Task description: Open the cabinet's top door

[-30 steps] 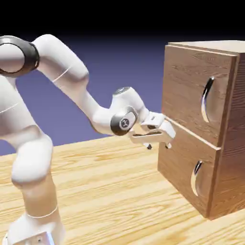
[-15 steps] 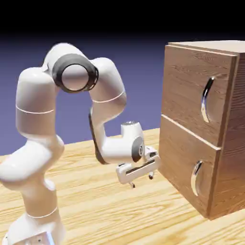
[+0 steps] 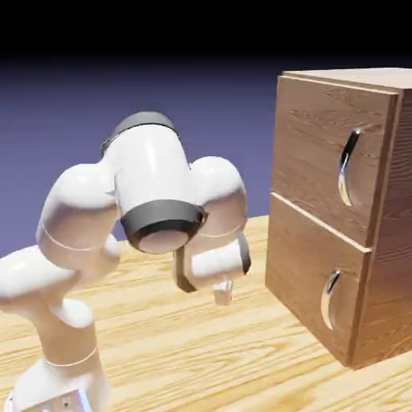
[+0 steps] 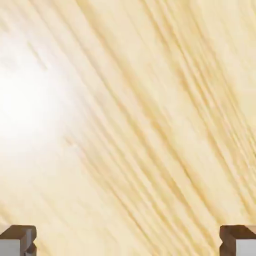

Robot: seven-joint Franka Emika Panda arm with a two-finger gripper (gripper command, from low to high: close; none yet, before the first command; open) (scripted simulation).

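Jaws (image 4: 128, 241) wide apart — nothing between them, pale wood-grain table (image 4: 135, 125) in view

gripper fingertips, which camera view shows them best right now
The hand view shows them best: both fingertips stand wide apart at its bottom edge, with only bare wood grain of the table between them. In the exterior view the arm is in front, and the fingertips can't be made out.

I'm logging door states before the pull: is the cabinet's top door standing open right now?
No, the top door sits flush against the cabinet front in the exterior view.
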